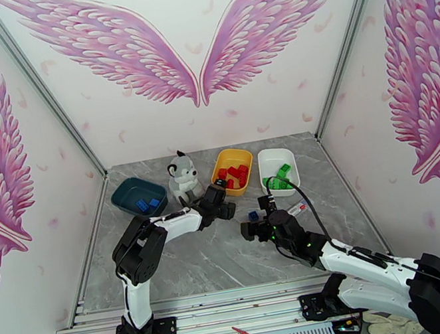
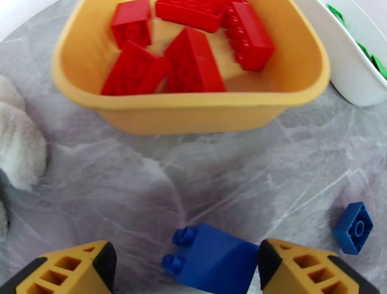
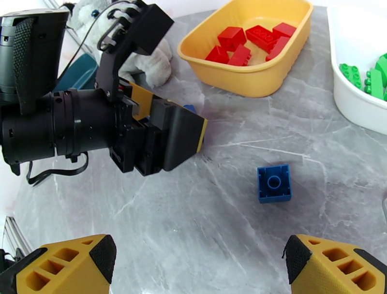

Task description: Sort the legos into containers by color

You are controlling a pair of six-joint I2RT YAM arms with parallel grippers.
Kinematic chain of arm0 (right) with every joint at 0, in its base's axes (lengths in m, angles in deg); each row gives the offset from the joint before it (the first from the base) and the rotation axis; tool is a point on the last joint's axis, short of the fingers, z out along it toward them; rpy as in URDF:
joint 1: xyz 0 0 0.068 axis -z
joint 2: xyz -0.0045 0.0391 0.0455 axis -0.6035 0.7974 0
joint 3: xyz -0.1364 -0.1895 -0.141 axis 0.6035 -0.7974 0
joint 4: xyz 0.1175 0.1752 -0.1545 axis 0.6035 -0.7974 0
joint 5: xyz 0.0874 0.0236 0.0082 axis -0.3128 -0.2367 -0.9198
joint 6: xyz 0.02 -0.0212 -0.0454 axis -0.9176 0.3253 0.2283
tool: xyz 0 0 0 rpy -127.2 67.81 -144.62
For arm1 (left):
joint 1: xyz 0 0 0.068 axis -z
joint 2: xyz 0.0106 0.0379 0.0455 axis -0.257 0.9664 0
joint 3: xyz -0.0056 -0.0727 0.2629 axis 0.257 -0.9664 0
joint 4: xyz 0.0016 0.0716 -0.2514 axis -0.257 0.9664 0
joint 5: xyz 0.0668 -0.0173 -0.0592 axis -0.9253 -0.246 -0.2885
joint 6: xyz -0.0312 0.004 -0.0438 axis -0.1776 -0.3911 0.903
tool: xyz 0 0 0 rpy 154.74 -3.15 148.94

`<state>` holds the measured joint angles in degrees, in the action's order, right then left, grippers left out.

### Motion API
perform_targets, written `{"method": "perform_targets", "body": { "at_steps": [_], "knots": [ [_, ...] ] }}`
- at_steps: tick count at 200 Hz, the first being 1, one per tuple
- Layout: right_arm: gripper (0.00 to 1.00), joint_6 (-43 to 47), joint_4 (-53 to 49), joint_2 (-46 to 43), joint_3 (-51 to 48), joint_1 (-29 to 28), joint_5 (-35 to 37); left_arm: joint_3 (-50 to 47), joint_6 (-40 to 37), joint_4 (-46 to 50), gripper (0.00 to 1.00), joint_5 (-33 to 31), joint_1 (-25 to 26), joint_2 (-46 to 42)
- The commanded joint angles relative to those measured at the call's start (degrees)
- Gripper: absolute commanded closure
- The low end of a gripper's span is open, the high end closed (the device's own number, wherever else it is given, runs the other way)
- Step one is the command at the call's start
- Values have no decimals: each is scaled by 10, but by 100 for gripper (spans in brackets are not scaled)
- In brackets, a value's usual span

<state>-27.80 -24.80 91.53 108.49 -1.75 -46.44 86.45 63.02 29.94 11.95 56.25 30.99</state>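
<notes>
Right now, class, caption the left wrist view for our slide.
Left gripper open around a blue lego, facing the yellow tray of red legos.

three trays sitting in row along far side of table [image 1: 190, 270]: left tray [image 1: 119, 196], middle tray [image 1: 231, 152], right tray [image 1: 273, 153], bricks [image 1: 235, 175] lying in all three. plush dog [image 1: 183, 177] sitting between left tray and middle tray. left gripper [image 2: 187, 266] hanging just in front of middle tray, brick [image 2: 217, 263] lying on table between its fingers [image 2: 300, 271]. second brick [image 1: 253, 215] lying off to right of that, well in front of right tray, right gripper [image 3: 198, 263] hanging on near side of it
</notes>
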Motion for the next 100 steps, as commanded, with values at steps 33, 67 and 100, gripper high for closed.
{"method": "perform_targets", "body": {
  "at_steps": [33, 67, 100],
  "knots": [
    [1, -9, -7, 6, -10, 5, 8, -8, -7, -5, 24, 28, 2, 18],
    [1, -12, 1, 14, -9, 5, 4, -22, 1, -17, 31, 20, 3, 12],
    [1, -13, 6, 23, -8, 5, 1, -12, 1, -16, 25, 18, 8, 16]
  ]
}}
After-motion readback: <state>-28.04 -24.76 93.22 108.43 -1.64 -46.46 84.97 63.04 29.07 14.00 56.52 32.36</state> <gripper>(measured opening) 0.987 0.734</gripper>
